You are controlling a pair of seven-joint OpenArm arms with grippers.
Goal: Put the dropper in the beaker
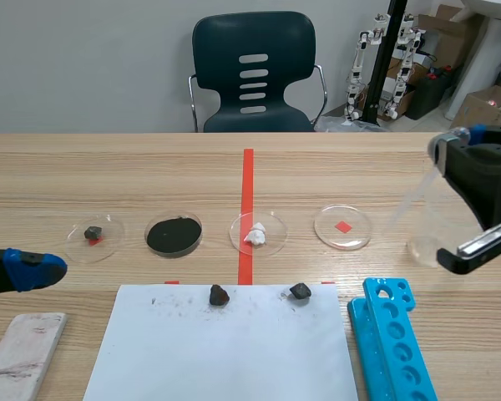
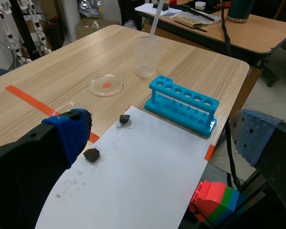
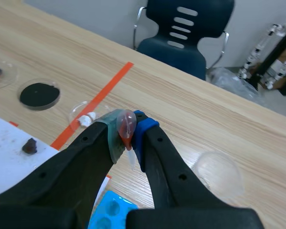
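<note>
Grey wall (image 1: 83, 58); dark chair (image 1: 252, 75) behind wooden table (image 1: 108, 167); cardboard boxes (image 1: 488, 104) beyond.

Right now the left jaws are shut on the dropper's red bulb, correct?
No, it's the right jaws: the right wrist view shows the dropper with its red bulb pressed between them. The left jaws stand open, holding nothing.

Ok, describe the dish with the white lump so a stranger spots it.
On the table, find the orange-red tape line running toward the white paper sheet. Four round dishes sit in a row across it; this dish lies on the line. It alone holds a white lump.
</note>
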